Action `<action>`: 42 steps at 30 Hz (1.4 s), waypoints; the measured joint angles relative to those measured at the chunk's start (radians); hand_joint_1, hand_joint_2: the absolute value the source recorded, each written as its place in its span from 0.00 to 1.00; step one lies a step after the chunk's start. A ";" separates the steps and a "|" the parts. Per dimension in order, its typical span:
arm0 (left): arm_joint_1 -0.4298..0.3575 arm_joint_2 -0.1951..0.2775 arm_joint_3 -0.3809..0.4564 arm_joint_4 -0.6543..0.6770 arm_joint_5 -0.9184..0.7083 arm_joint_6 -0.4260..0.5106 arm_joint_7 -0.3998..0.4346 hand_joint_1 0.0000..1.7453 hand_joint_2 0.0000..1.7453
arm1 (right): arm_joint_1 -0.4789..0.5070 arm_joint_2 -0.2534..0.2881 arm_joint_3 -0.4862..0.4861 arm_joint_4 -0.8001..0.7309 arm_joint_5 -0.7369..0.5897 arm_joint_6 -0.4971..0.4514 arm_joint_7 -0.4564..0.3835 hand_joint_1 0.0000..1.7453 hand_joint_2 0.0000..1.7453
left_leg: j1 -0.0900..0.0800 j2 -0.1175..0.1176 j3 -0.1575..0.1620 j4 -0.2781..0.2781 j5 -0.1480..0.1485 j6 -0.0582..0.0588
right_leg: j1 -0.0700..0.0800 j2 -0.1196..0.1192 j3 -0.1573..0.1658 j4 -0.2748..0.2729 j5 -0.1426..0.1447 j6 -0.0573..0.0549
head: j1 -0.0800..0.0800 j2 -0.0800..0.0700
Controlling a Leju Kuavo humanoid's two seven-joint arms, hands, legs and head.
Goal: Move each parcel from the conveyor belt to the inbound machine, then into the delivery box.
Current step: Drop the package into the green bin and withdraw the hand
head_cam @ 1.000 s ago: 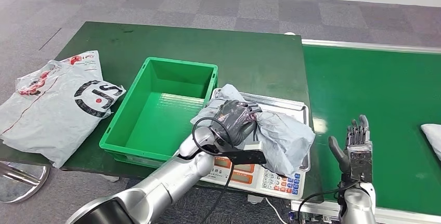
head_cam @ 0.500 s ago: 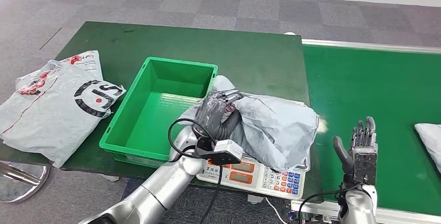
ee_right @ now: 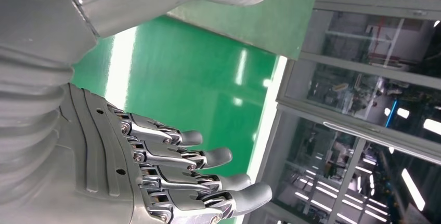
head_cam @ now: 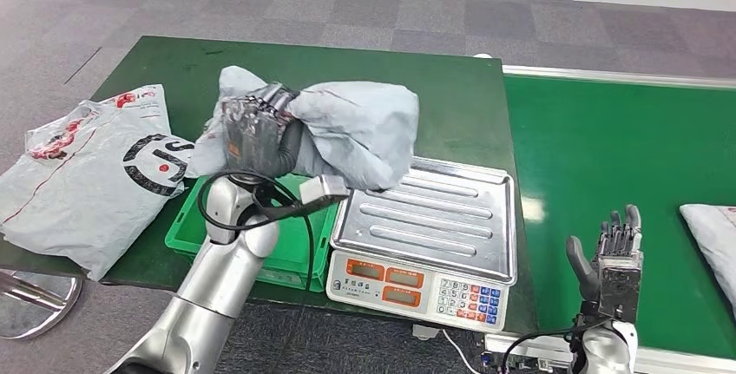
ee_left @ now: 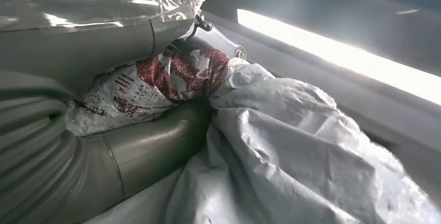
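Currently my left hand [head_cam: 252, 135] grips the grey parcel [head_cam: 347, 131] aloft at ten o'clock of the scale [head_cam: 425, 226], over the green bin [head_cam: 187, 233]. Lower before releasing. Right hand [head_cam: 612, 257] spread, idle.

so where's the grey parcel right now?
Head view: the grey parcel is held by the left hand above the green bin, left of the scale.
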State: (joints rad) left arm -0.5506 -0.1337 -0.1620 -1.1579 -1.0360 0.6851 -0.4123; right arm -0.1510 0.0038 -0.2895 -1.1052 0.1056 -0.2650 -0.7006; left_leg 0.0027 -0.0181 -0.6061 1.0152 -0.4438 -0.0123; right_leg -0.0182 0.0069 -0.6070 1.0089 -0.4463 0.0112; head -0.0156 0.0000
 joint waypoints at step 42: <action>-0.421 0.097 0.098 0.786 -0.193 -0.842 0.443 0.00 1.00 | 0.051 -0.001 -0.087 -0.073 0.049 0.000 0.000 0.00 1.00 | 0.001 0.000 0.000 0.000 0.001 -0.003 | 0.001 0.002 -0.002 0.001 0.002 -0.003 | 0.000 0.000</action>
State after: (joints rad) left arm -0.9720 -0.0370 -0.0645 -0.3721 -1.2287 -0.1566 0.0306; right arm -0.1002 0.0029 -0.3768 -1.1778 0.1549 -0.2655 -0.7004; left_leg 0.0037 -0.0178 -0.6063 1.0154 -0.4423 -0.0157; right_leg -0.0173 0.0085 -0.6086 1.0095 -0.4446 0.0086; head -0.0156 0.0000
